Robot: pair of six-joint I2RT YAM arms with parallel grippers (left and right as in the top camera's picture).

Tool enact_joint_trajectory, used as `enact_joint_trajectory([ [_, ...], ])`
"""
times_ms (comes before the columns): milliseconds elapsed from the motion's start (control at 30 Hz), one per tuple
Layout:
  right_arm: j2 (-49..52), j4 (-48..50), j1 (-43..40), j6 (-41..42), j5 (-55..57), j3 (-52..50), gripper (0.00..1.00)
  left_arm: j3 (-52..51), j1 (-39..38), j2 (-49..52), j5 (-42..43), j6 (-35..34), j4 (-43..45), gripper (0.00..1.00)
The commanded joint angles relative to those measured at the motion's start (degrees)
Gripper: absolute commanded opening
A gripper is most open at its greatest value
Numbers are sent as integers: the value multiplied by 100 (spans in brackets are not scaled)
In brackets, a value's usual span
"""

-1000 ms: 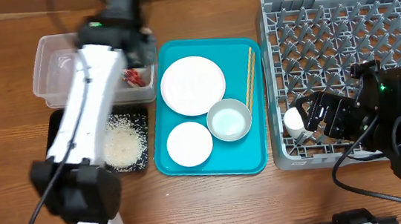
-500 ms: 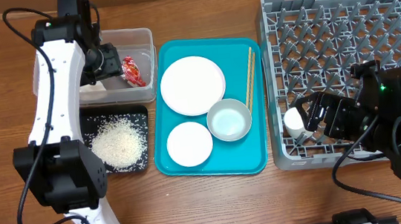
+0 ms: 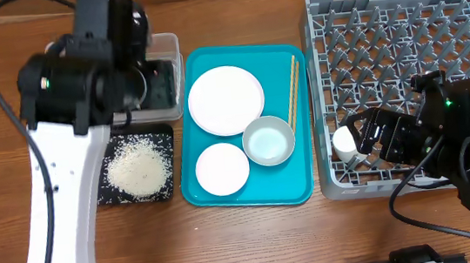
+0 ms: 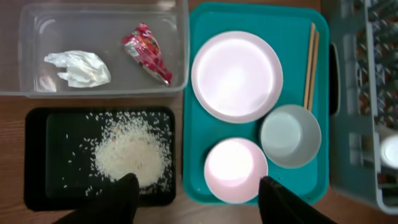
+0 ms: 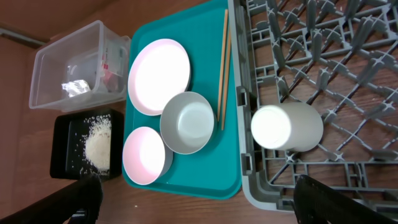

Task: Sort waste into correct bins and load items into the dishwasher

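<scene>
In the left wrist view the clear tub (image 4: 25,87) holds a crumpled red wrapper (image 4: 148,53) and a white tissue (image 4: 78,67). Below it the black tray (image 4: 37,155) carries a heap of rice (image 4: 132,155). My left gripper (image 4: 199,200) hangs open and empty high above the trays. The teal tray (image 3: 298,190) bears a large plate (image 3: 226,100), two bowls and chopsticks (image 3: 292,86). A white cup (image 5: 286,126) lies on its side in the grey dish rack (image 3: 410,52). My right gripper (image 5: 202,202) stands open high above the cup.
The left arm (image 3: 81,86) covers most of the clear tub from above. Bare wooden table (image 3: 255,243) runs along the front edge. The dish rack lies below the right fingers.
My left gripper has opened over the clear tub, then lifted away above it. The right arm has not moved.
</scene>
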Motion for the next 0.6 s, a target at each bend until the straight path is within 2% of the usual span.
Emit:
enact_joint_trajectory([
  [0,-42,15,-13,-17,-7,85,100,42,-343,-271,-415,-175,-72,58],
  [67,-42,7,-13,-15,-7,85,100,42,-656,-577,-883,-221,-105,58],
  [167,-42,7,-13,-15,-7,87,100,42,-1130,-1172,-1550,-518,-306,64],
  [267,-42,7,-13,-15,-7,87,100,35,-1379,-1790,-1694,-778,-487,68],
  [300,-42,7,-13,-15,-7,87,100,31,-1403,-1976,-1657,-798,-531,75],
  [333,-42,7,-13,-15,-7,85,100,31,-1401,-2131,-1611,-798,-608,98],
  [433,-42,7,-13,-15,-7,85,100,28,-1401,-2538,-1425,-881,-883,100],
  [567,-42,7,-13,-15,-7,85,100,28,-1401,-2881,-769,-883,-881,100],
])
